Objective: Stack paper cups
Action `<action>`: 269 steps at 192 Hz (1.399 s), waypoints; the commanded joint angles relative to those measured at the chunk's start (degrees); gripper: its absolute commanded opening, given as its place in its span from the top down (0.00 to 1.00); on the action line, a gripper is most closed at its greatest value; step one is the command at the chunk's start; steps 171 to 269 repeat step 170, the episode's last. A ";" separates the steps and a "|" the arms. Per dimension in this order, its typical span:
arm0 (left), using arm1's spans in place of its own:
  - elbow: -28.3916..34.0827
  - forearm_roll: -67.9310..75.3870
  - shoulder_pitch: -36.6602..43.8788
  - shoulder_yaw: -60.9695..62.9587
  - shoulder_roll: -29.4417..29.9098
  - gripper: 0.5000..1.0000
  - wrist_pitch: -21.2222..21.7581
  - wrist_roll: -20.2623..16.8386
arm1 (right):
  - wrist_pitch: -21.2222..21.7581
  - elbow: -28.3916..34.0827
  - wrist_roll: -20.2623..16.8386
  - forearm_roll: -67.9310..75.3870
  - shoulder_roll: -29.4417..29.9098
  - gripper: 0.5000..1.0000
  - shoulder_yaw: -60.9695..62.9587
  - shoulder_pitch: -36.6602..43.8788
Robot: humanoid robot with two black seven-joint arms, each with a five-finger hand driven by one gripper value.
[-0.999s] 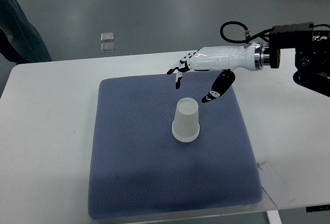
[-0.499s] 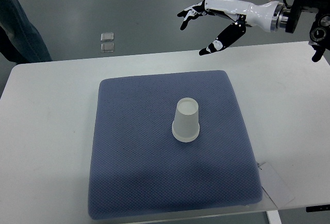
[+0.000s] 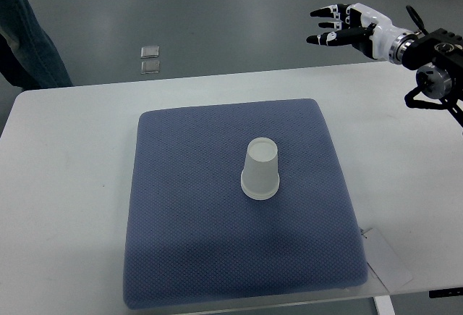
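Observation:
A white paper cup stack [image 3: 260, 169] stands upside down in the middle of the blue mat [image 3: 188, 242]. My right hand [image 3: 334, 25] is raised far up at the top right, beyond the table's back edge and well away from the cups. Its black-tipped fingers are spread and hold nothing. The left arm does not show.
The mat lies on a white table [image 3: 65, 185]. A person's trouser leg [image 3: 25, 32] stands at the top left corner. Two small clear squares [image 3: 150, 58] lie on the grey floor behind the table. A paper slip [image 3: 387, 257] sticks out at the mat's front right corner.
My right hand has lifted away from beside the cup and drawn back to the upper right, off the mat. The cup has stayed in place.

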 commanded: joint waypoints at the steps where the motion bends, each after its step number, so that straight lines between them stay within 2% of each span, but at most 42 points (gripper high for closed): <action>1: 0.00 0.00 0.00 0.00 0.00 0.00 0.00 -0.04 | -0.18 -2.64 -0.05 0.20 1.74 0.20 0.91 -1.45; 40: 0.00 0.00 0.00 0.00 0.00 0.00 0.00 0.05 | -0.44 -5.28 0.65 0.12 5.26 0.20 6.98 -4.43; 75: 0.00 0.00 0.00 0.00 0.00 0.00 0.00 -0.04 | -4.13 -5.28 0.91 0.12 8.16 0.19 11.82 -6.90; 111: 0.00 0.00 0.00 0.00 0.00 0.00 0.00 0.05 | -8.52 -5.19 7.06 -0.24 10.79 0.19 16.74 -9.44; 126: 0.00 0.00 0.00 0.00 0.00 0.00 0.00 0.05 | -9.32 -5.19 7.86 -0.24 11.67 0.19 16.91 -9.71; 169: 0.00 0.00 0.00 0.00 0.00 0.00 0.00 0.05 | -9.23 -4.31 8.82 -0.15 13.43 0.19 17.26 -11.20; 269: 0.00 0.00 0.00 0.00 0.00 0.00 0.00 0.05 | -9.23 -4.31 8.82 -0.15 13.43 0.19 17.26 -11.20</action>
